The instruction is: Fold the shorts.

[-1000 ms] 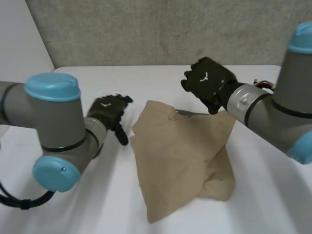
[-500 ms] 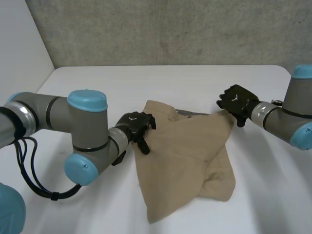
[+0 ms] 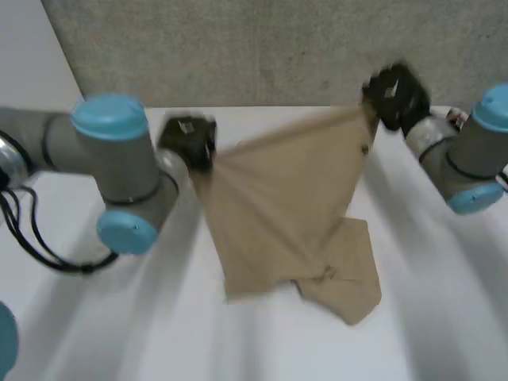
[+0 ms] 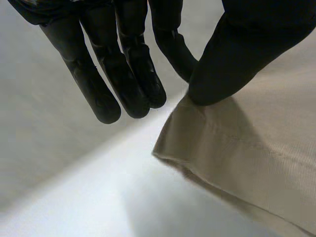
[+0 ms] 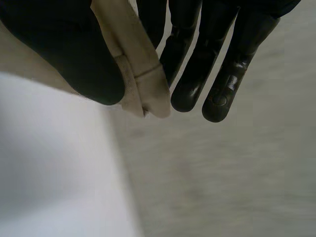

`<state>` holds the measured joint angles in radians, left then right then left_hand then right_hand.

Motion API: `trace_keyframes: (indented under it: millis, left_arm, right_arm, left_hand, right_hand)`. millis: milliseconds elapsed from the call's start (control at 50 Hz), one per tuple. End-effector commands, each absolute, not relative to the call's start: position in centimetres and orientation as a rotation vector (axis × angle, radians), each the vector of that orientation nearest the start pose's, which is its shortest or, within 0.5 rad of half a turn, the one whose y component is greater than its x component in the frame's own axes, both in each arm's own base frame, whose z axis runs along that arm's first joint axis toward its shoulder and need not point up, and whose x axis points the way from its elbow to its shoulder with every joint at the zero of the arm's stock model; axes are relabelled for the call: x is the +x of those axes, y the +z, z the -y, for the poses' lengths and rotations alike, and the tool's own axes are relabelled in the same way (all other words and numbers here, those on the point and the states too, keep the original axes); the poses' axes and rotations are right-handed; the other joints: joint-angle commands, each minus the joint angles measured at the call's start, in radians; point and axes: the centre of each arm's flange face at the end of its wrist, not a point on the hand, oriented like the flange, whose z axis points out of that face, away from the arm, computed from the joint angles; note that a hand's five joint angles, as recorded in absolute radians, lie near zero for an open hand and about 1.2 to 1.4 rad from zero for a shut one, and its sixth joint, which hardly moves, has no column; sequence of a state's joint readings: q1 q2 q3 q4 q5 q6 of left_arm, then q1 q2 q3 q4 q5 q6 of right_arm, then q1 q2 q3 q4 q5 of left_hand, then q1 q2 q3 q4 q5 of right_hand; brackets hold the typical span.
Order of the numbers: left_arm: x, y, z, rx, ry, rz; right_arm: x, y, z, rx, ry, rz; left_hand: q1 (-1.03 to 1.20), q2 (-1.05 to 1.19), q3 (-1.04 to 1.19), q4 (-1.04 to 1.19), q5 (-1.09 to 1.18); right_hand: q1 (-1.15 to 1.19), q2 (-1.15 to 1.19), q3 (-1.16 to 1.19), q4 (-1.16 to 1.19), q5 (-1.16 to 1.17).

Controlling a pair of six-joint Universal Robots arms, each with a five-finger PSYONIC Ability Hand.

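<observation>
The tan shorts (image 3: 290, 194) are stretched between the two hands, one upper corner in each, so the top edge runs taut from fingers to fingers. Below that edge the cloth hangs in a slanted sheet, and its lower end lies crumpled on the white counter (image 3: 444, 317).

At the left hand (image 3: 189, 141), the shorts spread away from the fingertips toward the other arm. In the left wrist view the left hand (image 4: 256, 39) has its thumb pressed down on a hemmed corner of the shorts (image 4: 247, 163), pinching it against one finger behind. The remaining fingers (image 4: 133, 74) hang straight and close together just beside that corner, touching no cloth, with the counter (image 4: 74, 192) beneath them.

The right hand (image 3: 394, 95) holds the opposite corner higher up, near the grey wall (image 3: 254, 48). In the right wrist view the right hand (image 5: 54, 44) nips a bunched, seamed corner of the shorts (image 5: 133, 74) between thumb and fingers. The tip of the cloth pokes out just past the thumb. The other fingers (image 5: 197, 64) are straight, right beside the cloth.
</observation>
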<state>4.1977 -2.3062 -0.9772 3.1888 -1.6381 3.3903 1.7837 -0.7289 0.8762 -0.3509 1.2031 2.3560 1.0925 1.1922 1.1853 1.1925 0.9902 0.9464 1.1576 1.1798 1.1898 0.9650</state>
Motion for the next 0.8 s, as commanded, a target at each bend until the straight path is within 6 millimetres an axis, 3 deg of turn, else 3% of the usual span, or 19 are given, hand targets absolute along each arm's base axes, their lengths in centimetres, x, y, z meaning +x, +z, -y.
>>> trace_keyframes:
  millis: [20,40,60,120,200,280,340,360,400,440,480,500,580,640,800]
  left_arm:
    - [-31.4,35.4,37.4,0.457,-2.684,-1.438]
    - [-31.1,36.9,37.3,0.402,-2.723,-1.353]
    - [-30.5,39.8,36.8,0.296,-2.793,-1.195]
    - [-29.7,44.1,34.6,0.163,-2.899,-0.978]
    - [-29.3,44.1,32.9,0.184,-2.904,-1.001]
    - [-28.5,43.0,31.2,0.226,-2.879,-1.075]
    - [-28.1,40.0,30.5,0.288,-2.822,-1.198]
    - [-28.1,37.2,30.1,0.352,-2.762,-1.302]
    - [-28.0,34.3,29.9,0.412,-2.699,-1.399]
    - [-27.9,32.0,29.7,0.450,-2.651,-1.481]
    - [-27.9,30.9,29.5,0.465,-2.637,-1.526]
    - [-28.2,29.6,29.5,0.485,-2.627,-1.586]
    - [-30.2,24.4,29.3,0.593,-2.574,-1.855]
    - [-31.0,22.8,29.2,0.613,-2.555,-2.021]
    - [-32.1,20.3,28.5,0.563,-2.485,-2.524]
  right_arm:
    - [26.5,34.7,43.7,-0.728,-3.132,-1.201]
    - [26.7,35.7,43.3,-0.690,-3.161,-1.149]
    - [27.3,37.6,42.1,-0.643,-3.190,-1.059]
    - [28.6,39.8,39.9,-0.623,-3.185,-0.975]
    - [29.4,40.7,38.0,-0.635,-3.154,-0.954]
    - [29.5,40.0,37.0,-0.688,-3.096,-1.036]
    - [29.6,38.2,36.6,-0.766,-3.020,-1.152]
    - [29.7,36.7,36.5,-0.821,-2.965,-1.232]
    - [29.7,34.3,36.1,-0.915,-2.851,-1.379]
    - [30.4,33.3,35.2,-0.981,-2.777,-1.415]
    - [31.0,33.4,34.4,-1.014,-2.747,-1.398]
    - [31.3,34.0,33.6,-1.029,-2.733,-1.367]
    - [31.3,36.2,31.4,-1.058,-2.721,-1.278]
    - [30.9,36.3,30.4,-1.083,-2.693,-1.299]
    - [30.7,34.8,28.7,-1.142,-2.601,-1.372]
  left_hand:
    - [0.304,0.204,0.211,0.204,0.231]
    - [0.304,0.204,0.211,0.204,0.231]
    - [0.304,0.204,0.211,0.204,0.231]
    - [0.304,0.204,0.211,0.204,0.231]
    - [0.304,0.204,0.211,0.204,0.231]
    - [0.304,0.204,0.211,0.204,0.231]
    - [0.304,0.204,0.211,0.204,0.231]
    - [0.304,0.204,0.211,0.204,0.231]
    - [0.304,0.204,0.211,0.204,0.231]
    - [0.229,0.129,0.136,0.129,0.156]
    - [-0.236,-0.336,-0.329,-0.336,-0.309]
    - [-0.646,-0.746,-0.739,-0.746,-0.718]
    - [-0.741,-0.840,-0.833,-0.841,-0.813]
    - [-0.861,-0.961,-0.954,-0.961,-0.933]
    - [-0.891,-0.990,-0.984,-0.991,-0.963]
  right_hand:
    - [0.450,0.239,0.217,0.206,0.257]
    - [0.450,0.239,0.217,0.206,0.257]
    - [0.450,0.239,0.217,0.206,0.257]
    - [0.450,0.239,0.217,0.206,0.257]
    - [0.450,0.239,0.217,0.206,0.257]
    - [0.450,0.239,0.217,0.206,0.257]
    - [0.450,0.239,0.217,0.206,0.257]
    - [0.450,0.239,0.217,0.206,0.257]
    - [0.450,0.239,0.217,0.206,0.257]
    - [0.450,0.239,0.217,0.206,0.257]
    - [0.450,0.239,0.217,0.206,0.257]
    - [0.450,0.239,0.217,0.206,0.257]
    - [0.450,0.239,0.217,0.206,0.257]
    - [0.450,0.239,0.217,0.206,0.257]
    - [0.450,0.239,0.217,0.206,0.257]
